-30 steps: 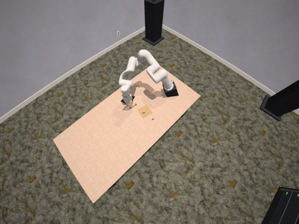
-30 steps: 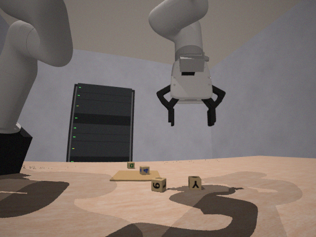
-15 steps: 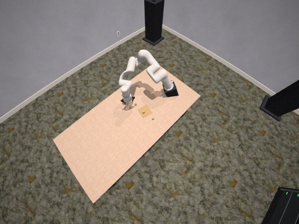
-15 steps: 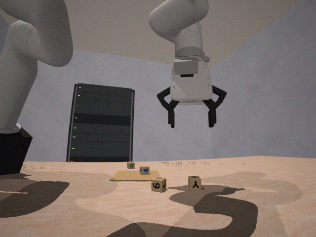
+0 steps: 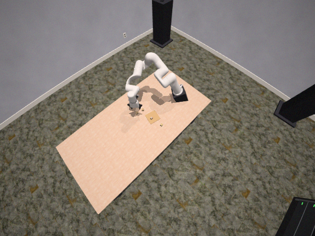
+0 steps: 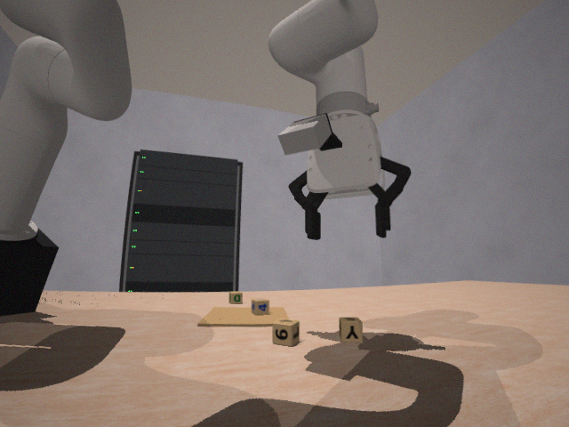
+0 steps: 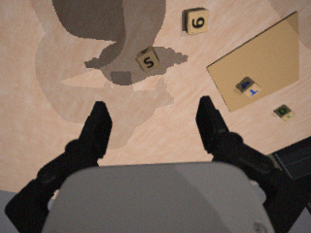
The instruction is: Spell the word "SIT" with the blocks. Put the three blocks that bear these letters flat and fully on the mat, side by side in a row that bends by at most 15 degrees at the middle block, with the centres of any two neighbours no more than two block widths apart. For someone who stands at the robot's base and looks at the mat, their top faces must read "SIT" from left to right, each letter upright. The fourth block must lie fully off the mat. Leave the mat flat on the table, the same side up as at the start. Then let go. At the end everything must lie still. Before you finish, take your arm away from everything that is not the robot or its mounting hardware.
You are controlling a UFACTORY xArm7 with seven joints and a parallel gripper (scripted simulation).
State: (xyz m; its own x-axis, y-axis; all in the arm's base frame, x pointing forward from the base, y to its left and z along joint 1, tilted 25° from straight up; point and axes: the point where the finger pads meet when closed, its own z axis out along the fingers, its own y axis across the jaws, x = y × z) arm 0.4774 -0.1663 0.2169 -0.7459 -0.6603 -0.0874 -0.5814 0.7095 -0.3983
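"Black two-fingered gripper (image 5: 134, 107) (image 6: 348, 237) (image 7: 153, 110)?"
"Fully open, nothing held, above table"
"Square tan mat (image 5: 154, 114) (image 6: 229, 317) (image 7: 272, 53)?"
"Flat; blue-marked wooden cube (image 5: 151, 118) (image 6: 260, 307) (image 7: 250, 88) on it"
"Other cubes?"
"Off mat: black-S wooden cube (image 5: 137, 112) (image 6: 350, 329) (image 7: 148, 59), black-numbered wooden cube (image 5: 142, 109) (image 6: 285, 333) (image 7: 196, 21), green-D wooden cube (image 5: 161, 124) (image 6: 236, 297) (image 7: 284, 113)"

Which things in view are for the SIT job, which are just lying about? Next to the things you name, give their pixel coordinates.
Job:
- mat (image 5: 155, 115) (image 6: 229, 317) (image 7: 272, 60)
- S block (image 5: 137, 112) (image 6: 350, 331) (image 7: 148, 60)
- T block (image 5: 151, 118) (image 6: 260, 307) (image 7: 251, 89)
- 6 block (image 5: 142, 109) (image 6: 284, 334) (image 7: 196, 21)
- pincer (image 5: 134, 105) (image 6: 348, 237) (image 7: 153, 110)

Just there:
- D block
- server rack (image 5: 290, 216) (image 6: 237, 221) (image 7: 296, 157)
- wall socket (image 5: 124, 35)
- black pillar (image 5: 162, 22) by the wall corner
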